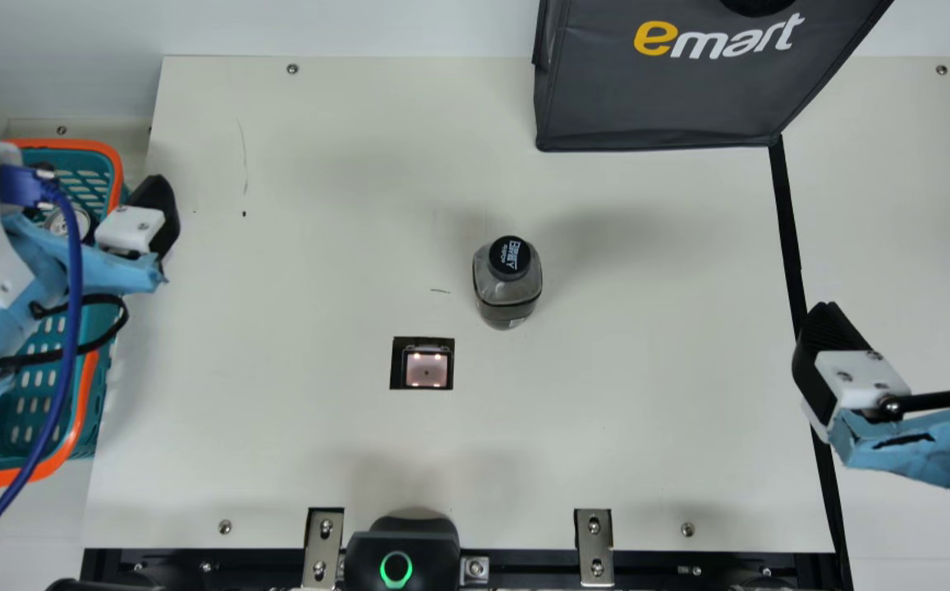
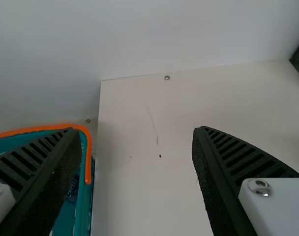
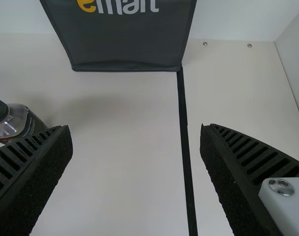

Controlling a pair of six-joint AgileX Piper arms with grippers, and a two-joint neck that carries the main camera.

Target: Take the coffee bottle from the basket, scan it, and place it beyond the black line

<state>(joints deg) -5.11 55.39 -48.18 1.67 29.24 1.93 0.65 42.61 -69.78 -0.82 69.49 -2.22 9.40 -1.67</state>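
The dark coffee bottle point(image 1: 507, 287) stands upright on the table in the main view, up and right of the scanner point(image 1: 426, 369); the right wrist view has the bottle point(image 3: 14, 123) too. My left gripper point(image 1: 126, 209) is over the basket point(image 1: 84, 410) at the far left; in its wrist view, the left gripper point(image 2: 134, 162) is open and holds nothing. At the right, my right gripper point(image 1: 901, 316) is above the black line point(image 1: 788, 230); its wrist view has the right gripper point(image 3: 137, 157) open and without a load, the black line point(image 3: 184, 128) between its fingers.
A dark grey bag point(image 1: 672, 90) stands at the back, its front corner meeting the black line's far end. A round-topped item point(image 1: 68, 223) lies in the basket. At the front edge are a black device with a green ring point(image 1: 401, 550) and metal brackets point(image 1: 594, 546).
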